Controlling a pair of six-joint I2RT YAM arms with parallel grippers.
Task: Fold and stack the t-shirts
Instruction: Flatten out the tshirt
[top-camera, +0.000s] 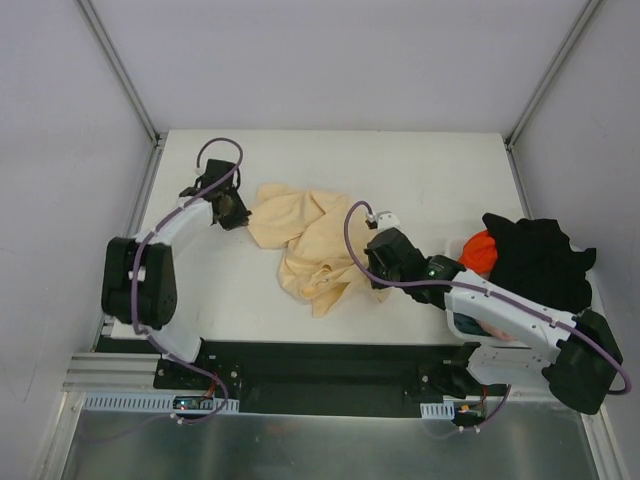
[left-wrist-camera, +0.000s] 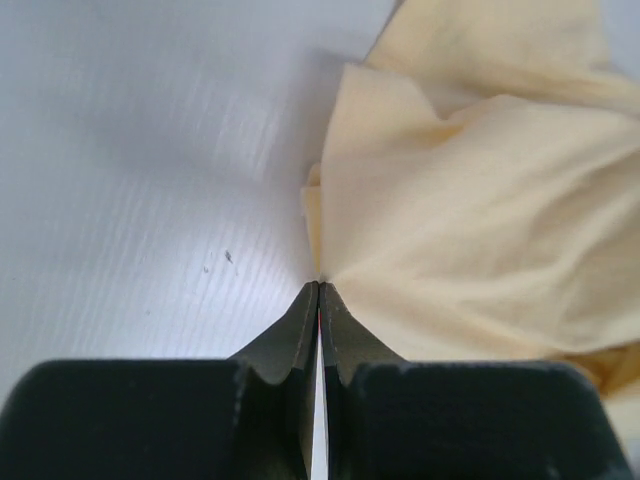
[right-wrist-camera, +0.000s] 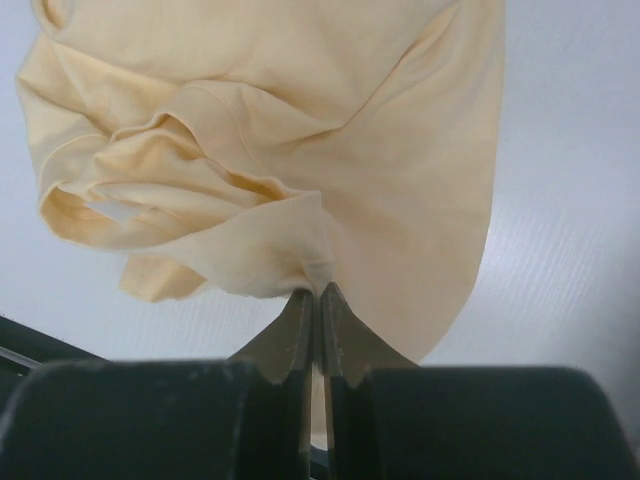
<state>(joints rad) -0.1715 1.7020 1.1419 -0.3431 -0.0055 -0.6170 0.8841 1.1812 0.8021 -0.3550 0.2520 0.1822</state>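
Note:
A crumpled pale peach-yellow t-shirt (top-camera: 310, 245) lies in the middle of the white table (top-camera: 420, 170). My left gripper (top-camera: 232, 208) is at the shirt's far left edge. In the left wrist view the left gripper (left-wrist-camera: 319, 284) is shut, with the yellow t-shirt (left-wrist-camera: 480, 200) puckering into its tips. My right gripper (top-camera: 377, 262) is at the shirt's near right side. In the right wrist view the right gripper (right-wrist-camera: 318, 289) is shut on a bunched fold of the yellow t-shirt (right-wrist-camera: 300, 130). A black t-shirt (top-camera: 540, 258) and an orange t-shirt (top-camera: 479, 250) lie heaped at the right edge.
The heap at the right is partly covered by my right arm (top-camera: 510, 320). A black base rail (top-camera: 320, 365) runs along the table's near edge. Grey walls and metal frame posts (top-camera: 120, 70) close in the table on three sides.

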